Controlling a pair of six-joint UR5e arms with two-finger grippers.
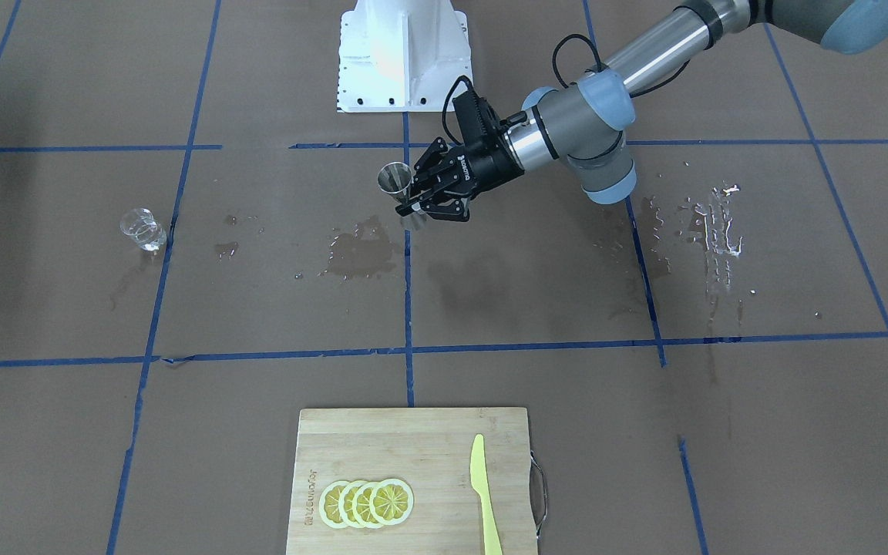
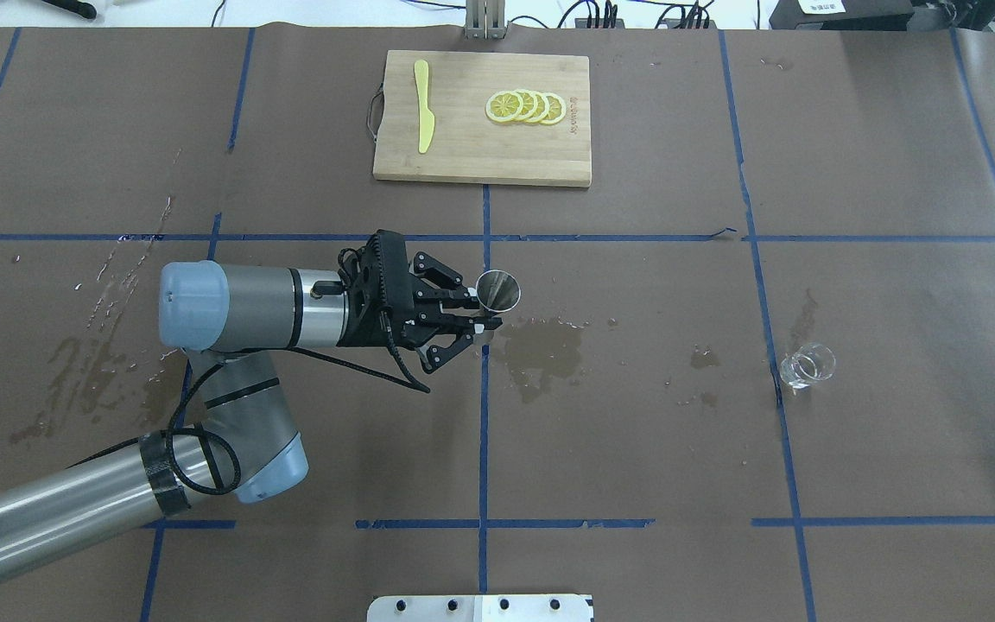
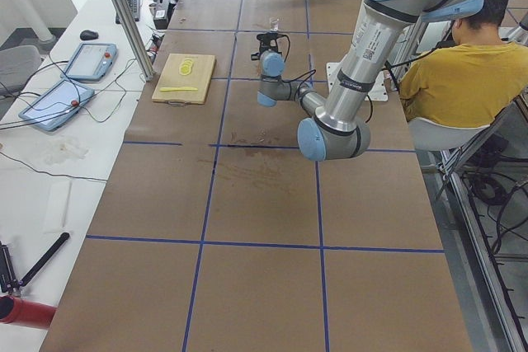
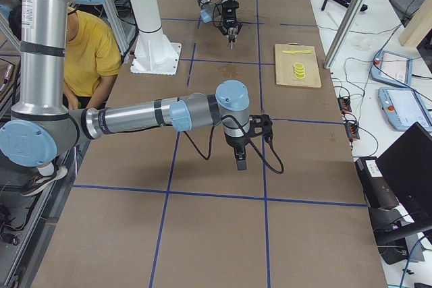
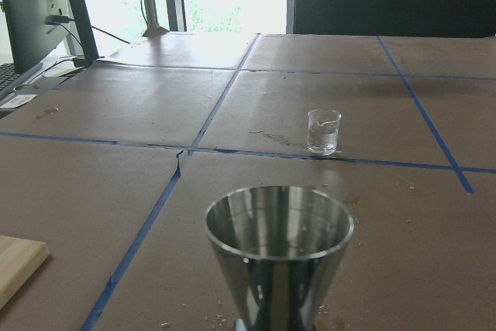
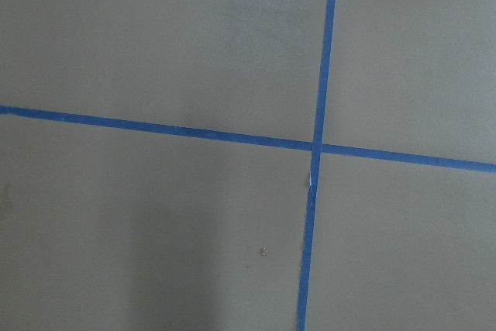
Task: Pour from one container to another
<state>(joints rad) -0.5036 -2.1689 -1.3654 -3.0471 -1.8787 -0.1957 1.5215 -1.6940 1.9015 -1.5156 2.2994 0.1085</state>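
My left gripper (image 2: 482, 325) is shut on the lower part of a shiny metal cone-shaped cup (image 2: 497, 290), which it holds upright above the table's middle. In the front view the cup (image 1: 395, 179) is just left of that gripper (image 1: 415, 208). The left wrist view shows the cup (image 5: 279, 253) close up, with its open mouth upward. A small clear glass beaker (image 2: 806, 364) stands alone far to the right, and it also appears across the table as the beaker (image 5: 323, 130) and the beaker (image 1: 142, 229). My right gripper (image 4: 241, 160) shows only in the right side view, pointing down; I cannot tell its state.
A wooden cutting board (image 2: 463, 147) with lemon slices (image 2: 525, 107) and a yellow knife (image 2: 422, 117) lies at the far edge. Wet patches (image 2: 541, 354) darken the brown paper under the cup and at the left. A person in yellow (image 3: 450, 80) sits beside the table.
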